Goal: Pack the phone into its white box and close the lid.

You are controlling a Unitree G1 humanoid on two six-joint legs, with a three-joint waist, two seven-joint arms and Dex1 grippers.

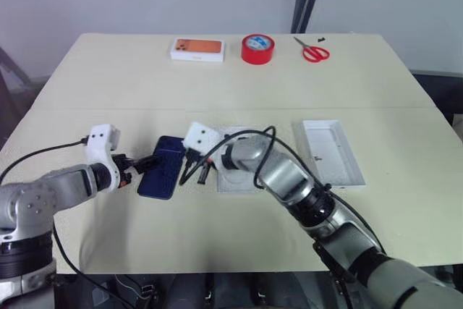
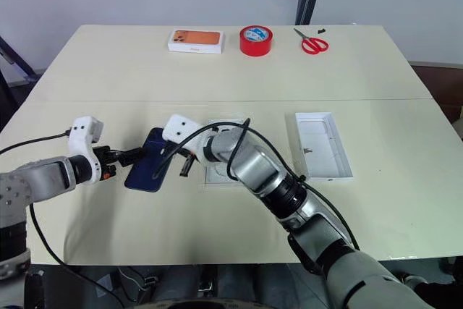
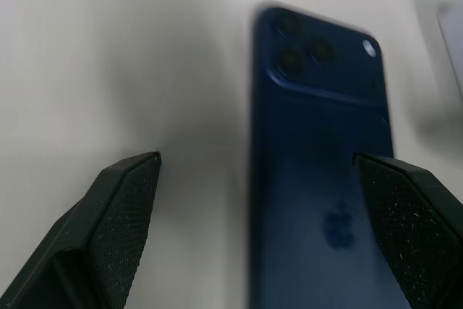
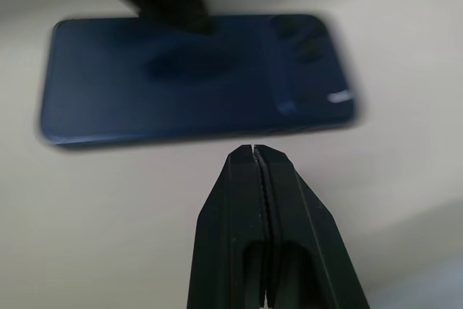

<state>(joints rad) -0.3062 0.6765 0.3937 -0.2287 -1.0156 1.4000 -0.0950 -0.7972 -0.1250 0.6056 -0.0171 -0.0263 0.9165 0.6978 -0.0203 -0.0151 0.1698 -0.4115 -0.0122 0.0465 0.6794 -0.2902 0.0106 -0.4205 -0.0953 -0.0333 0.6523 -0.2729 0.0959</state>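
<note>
While flat, phone (image 1: 163, 167) lies between both tools.

No words or numbers can be read; the one sign is a faint apple-shaped logo on the phone's (image 3: 318, 179) dark blue back.

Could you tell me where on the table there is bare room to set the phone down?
Free: the wide band between the tape row and the phone, and the near strip. Crowded: around the phone, both grippers and the white box.
</note>
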